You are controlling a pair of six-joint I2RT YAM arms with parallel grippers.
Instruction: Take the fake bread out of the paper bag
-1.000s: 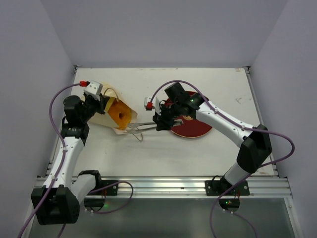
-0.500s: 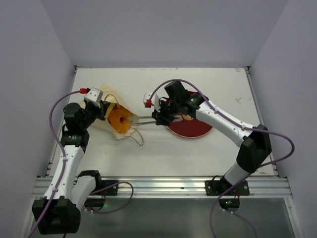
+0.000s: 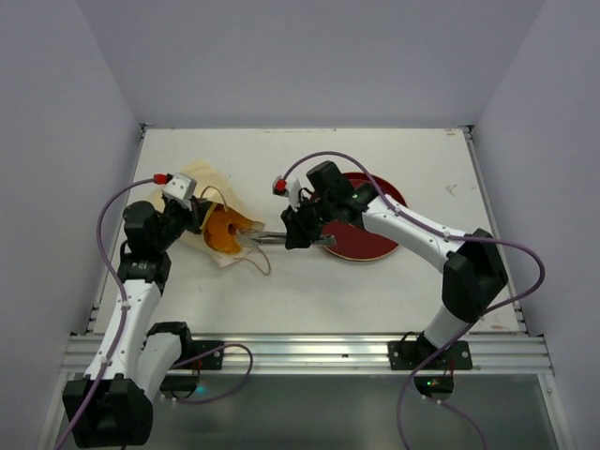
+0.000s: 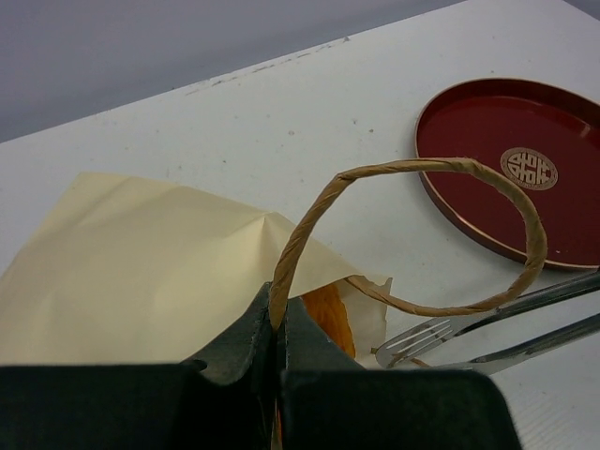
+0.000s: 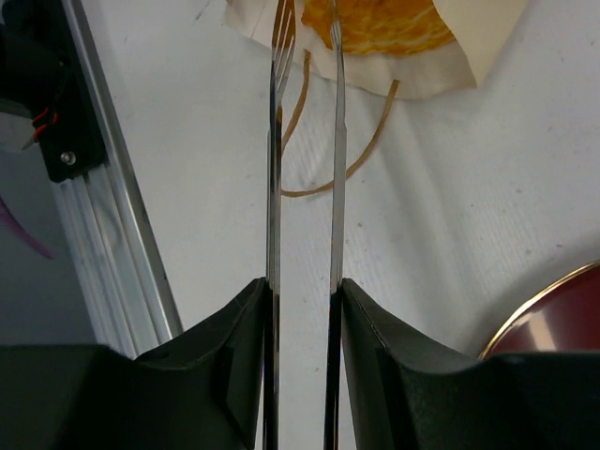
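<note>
The paper bag (image 3: 199, 187) lies on its side at the table's left, mouth toward the right. Glossy orange fake bread (image 3: 223, 231) shows in its mouth, also in the left wrist view (image 4: 330, 314) and the right wrist view (image 5: 380, 23). My left gripper (image 3: 193, 217) is shut on the bag's twisted brown handle (image 4: 412, 170). My right gripper (image 3: 300, 234) is shut on metal tongs (image 5: 305, 141); their fork-like tips (image 3: 253, 239) sit at the bag's mouth, slightly apart, beside the bread.
A red round plate (image 3: 364, 217) lies right of the tongs, under my right arm, and shows in the left wrist view (image 4: 525, 169). The bag's other loop handle (image 5: 328, 178) lies on the table. An aluminium rail (image 5: 103, 206) runs along the near edge.
The bag has sunk lower and its mouth has narrowed. My right gripper has shifted slightly left and nearer, keeping the tong tips at the bag's mouth.
</note>
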